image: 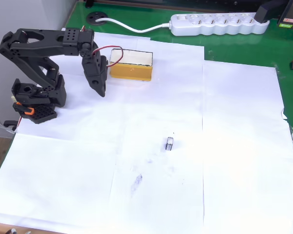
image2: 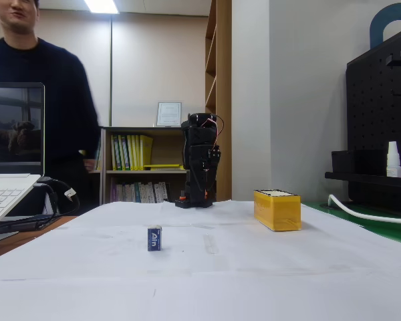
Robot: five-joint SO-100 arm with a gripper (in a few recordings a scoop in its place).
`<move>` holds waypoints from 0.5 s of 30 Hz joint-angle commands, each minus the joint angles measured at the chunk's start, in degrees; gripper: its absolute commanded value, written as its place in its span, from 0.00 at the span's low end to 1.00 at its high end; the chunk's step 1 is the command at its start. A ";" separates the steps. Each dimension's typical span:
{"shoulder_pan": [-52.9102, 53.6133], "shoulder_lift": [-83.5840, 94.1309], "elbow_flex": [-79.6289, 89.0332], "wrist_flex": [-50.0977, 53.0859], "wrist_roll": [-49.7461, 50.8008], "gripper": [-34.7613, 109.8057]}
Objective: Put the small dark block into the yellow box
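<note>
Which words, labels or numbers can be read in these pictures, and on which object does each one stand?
"Ain", as far as it can be read: white letters on the blue face of the small dark block, in the fixed view; the last letter is uncertain.
Framed paper on the shelf: print too small to read.
Book spines on the shelf: blurred, not readable.
Yellow box, power strip: no text visible.

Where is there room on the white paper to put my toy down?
Plenty in the overhead view: the white paper right of the small dark block, and the whole strip below it. It is crowded top left, where the pincer hangs beside the yellow box.
</note>
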 commanded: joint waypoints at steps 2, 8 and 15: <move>5.10 23.38 37.09 -4.66 3.52 0.24; 7.03 27.42 43.95 -3.60 9.05 0.24; 8.96 33.84 59.68 6.33 30.06 0.28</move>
